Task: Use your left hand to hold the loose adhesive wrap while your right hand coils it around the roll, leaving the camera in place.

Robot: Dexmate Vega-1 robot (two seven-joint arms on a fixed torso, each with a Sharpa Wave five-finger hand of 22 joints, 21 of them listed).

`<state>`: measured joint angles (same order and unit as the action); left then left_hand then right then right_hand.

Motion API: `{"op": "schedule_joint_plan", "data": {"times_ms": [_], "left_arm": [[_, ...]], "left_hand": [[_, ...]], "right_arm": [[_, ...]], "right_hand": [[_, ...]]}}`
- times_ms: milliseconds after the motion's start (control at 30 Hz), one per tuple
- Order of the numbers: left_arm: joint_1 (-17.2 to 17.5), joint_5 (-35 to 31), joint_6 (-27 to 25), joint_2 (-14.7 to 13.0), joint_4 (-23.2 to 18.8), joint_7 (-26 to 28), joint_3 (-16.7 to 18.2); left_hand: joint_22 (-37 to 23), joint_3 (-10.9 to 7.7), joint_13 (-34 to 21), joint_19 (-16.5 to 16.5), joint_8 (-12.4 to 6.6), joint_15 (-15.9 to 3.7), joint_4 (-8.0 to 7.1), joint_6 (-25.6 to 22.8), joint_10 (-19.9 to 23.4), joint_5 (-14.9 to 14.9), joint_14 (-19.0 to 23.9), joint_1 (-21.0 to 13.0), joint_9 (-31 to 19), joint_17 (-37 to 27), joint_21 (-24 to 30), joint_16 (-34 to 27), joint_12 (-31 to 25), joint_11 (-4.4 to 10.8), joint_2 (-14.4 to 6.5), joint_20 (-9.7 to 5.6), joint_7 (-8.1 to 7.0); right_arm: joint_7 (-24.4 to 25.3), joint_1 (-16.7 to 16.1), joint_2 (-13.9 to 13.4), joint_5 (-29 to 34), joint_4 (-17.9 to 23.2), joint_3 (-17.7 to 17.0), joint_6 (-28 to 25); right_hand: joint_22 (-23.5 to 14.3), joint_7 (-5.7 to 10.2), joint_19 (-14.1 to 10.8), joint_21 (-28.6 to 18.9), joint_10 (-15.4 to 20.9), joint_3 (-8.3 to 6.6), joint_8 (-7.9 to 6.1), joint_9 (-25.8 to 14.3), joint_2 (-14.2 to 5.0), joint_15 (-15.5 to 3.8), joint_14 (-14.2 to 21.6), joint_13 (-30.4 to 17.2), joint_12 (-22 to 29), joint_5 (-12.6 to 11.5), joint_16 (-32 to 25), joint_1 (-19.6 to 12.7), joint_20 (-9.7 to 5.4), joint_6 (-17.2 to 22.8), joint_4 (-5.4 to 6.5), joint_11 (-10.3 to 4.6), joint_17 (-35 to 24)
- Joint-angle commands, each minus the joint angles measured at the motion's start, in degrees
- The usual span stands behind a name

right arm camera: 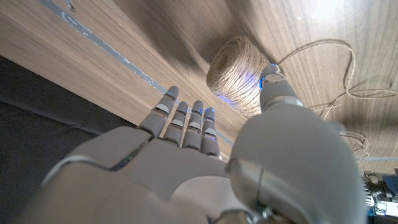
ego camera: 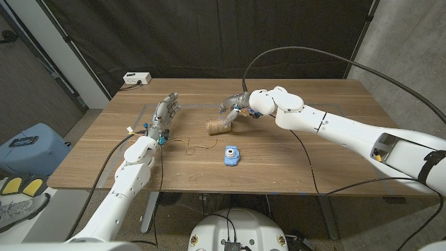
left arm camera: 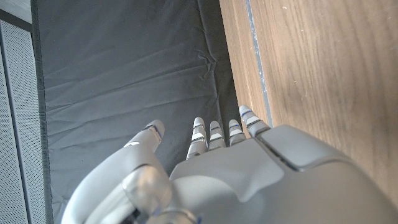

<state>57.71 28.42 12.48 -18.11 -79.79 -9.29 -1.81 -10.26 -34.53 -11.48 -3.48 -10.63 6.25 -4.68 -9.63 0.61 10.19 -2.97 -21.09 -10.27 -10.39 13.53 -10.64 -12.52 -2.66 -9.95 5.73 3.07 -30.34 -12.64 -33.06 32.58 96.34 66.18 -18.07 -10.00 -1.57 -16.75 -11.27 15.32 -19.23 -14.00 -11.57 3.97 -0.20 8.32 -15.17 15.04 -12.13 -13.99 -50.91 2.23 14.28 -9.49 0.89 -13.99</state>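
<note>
Tan twine roll; blue camera; brown table.

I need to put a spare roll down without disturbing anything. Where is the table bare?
Bare wood lies right of the blue camera, under the right arm, and along the near edge. The middle is crowded: twine roll, its loose strand, right hand and left hand.

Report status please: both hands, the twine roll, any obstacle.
Left hand open, holding nothing. Right hand open beside the twine roll, no grip yet. Loose twine lying on the table. Blue camera near the roll, not blocking.
</note>
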Motion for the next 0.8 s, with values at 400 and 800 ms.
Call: {"op": "schedule_joint_plan", "data": {"times_ms": [400, 800], "left_arm": [[-0.27, 0.65, 0.77, 0.21, 1.07, -0.32, -0.07], [0.74, 1.06, 0.94, -0.04, 0.61, -0.57, 0.80]], "left_hand": [[-0.18, -0.44, -0.10, -0.45, -0.43, 0.01, -0.11, -0.66, 0.46, -0.08, 0.34, 0.71, -0.25, -0.01, -0.49, -0.09, -0.26, -0.16, -0.06, 0.06, 0.05], [-0.18, -0.63, -0.09, -0.45, -0.38, -0.01, -0.12, -0.75, 0.30, -0.07, 0.34, 0.85, -0.27, 0.04, -0.59, -0.04, -0.17, -0.18, -0.07, 0.06, 0.06]], "right_arm": [[-2.53, 0.99, 2.15, 2.33, -1.23, 2.20, -3.22], [-2.71, 0.91, 3.45, 3.08, -1.26, 3.37, -4.55]], "right_hand": [[-0.17, -0.10, -0.26, -0.40, 1.46, -0.95, -0.44, -0.30, 0.13, -0.59, 0.99, -0.37, 0.56, -0.39, -0.51, -1.55, -0.41, 1.48, -0.10, 0.10, -0.30], [-0.16, 0.17, -0.82, -0.54, 3.61, -1.63, -0.88, -0.35, 0.23, -1.06, 2.59, -0.72, 1.43, -0.56, -1.01, -2.67, -0.42, 3.20, -0.22, -0.43, -0.43]]}}
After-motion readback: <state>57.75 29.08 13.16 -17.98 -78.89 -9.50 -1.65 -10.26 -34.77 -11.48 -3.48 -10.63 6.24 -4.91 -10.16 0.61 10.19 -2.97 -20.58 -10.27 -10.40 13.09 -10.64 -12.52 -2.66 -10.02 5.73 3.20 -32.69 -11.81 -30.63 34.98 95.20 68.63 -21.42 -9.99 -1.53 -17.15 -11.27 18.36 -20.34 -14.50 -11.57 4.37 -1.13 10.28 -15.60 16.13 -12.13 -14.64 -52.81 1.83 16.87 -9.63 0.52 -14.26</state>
